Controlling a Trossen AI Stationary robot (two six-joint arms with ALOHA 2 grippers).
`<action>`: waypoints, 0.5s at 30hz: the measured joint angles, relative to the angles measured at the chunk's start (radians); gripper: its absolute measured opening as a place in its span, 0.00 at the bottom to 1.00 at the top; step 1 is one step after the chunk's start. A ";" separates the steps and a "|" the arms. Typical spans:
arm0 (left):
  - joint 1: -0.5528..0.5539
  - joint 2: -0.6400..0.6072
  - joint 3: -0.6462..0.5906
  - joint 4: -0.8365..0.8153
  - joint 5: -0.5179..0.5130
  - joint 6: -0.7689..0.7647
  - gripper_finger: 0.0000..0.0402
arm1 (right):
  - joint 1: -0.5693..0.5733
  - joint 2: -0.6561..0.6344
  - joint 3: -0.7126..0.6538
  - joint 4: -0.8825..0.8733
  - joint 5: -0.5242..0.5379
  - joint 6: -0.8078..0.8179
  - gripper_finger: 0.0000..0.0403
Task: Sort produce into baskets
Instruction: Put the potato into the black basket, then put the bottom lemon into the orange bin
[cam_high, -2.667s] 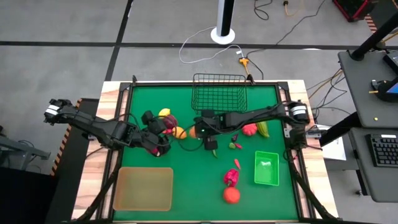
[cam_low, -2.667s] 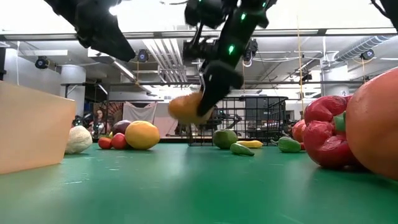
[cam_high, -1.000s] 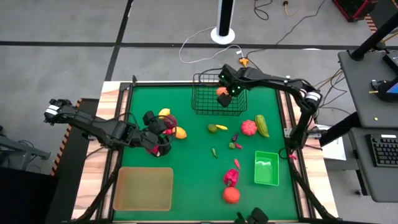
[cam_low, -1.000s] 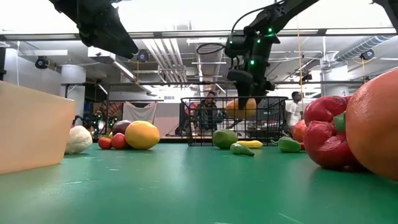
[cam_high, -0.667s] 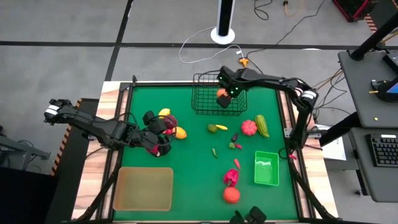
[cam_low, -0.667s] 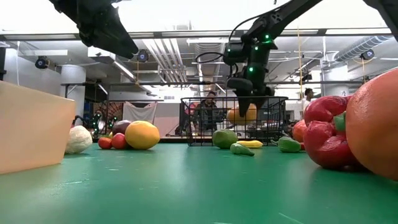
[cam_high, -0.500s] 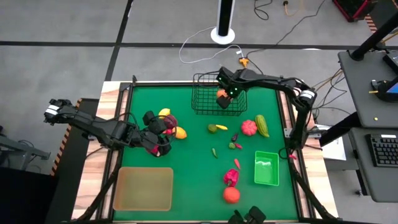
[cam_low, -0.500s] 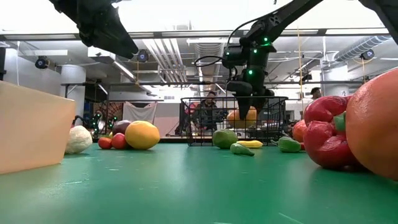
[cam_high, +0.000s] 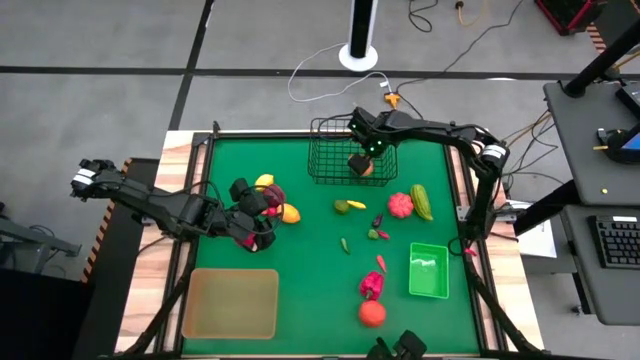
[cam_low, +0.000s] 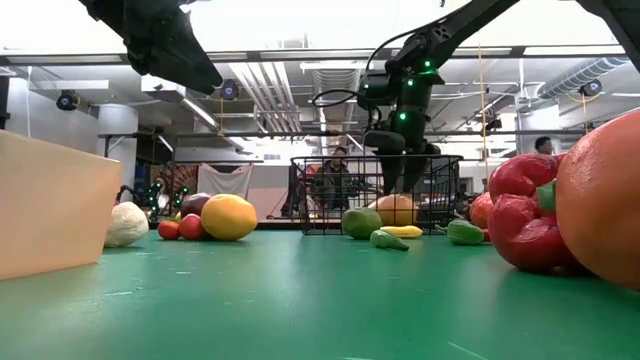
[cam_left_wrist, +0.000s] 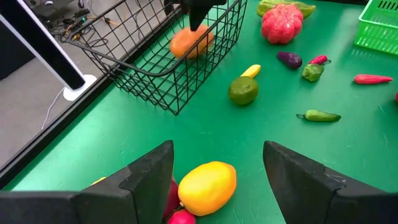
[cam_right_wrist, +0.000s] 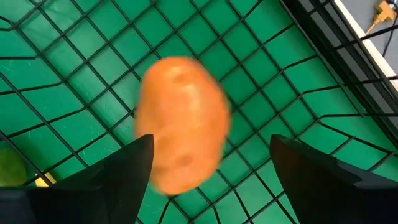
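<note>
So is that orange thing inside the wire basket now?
Yes. The orange piece lies on the wire basket's floor, below the right gripper's open fingers.

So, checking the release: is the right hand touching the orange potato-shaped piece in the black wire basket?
Apart. The right wrist view shows the orange piece between open fingers, clear of both.

The wire basket (cam_high: 351, 150) is standing at the table's far edge, with 1 round fruit (cam_high: 366, 167) lying inside its right part. The flat tray (cam_high: 231, 303) is sitting at the near left, the plastic bin (cam_high: 429, 271) at the near right, and loose produce is lying between them.
</note>
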 joint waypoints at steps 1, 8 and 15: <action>0.000 0.000 0.000 0.000 0.000 0.000 0.58 | 0.000 0.000 0.000 0.005 0.000 -0.001 0.78; 0.000 0.000 0.000 0.004 0.013 0.000 0.58 | 0.000 -0.027 0.031 0.007 0.000 -0.016 0.76; 0.000 0.000 -0.001 0.009 0.064 -0.008 0.58 | 0.029 -0.134 0.040 0.007 0.002 -0.016 0.74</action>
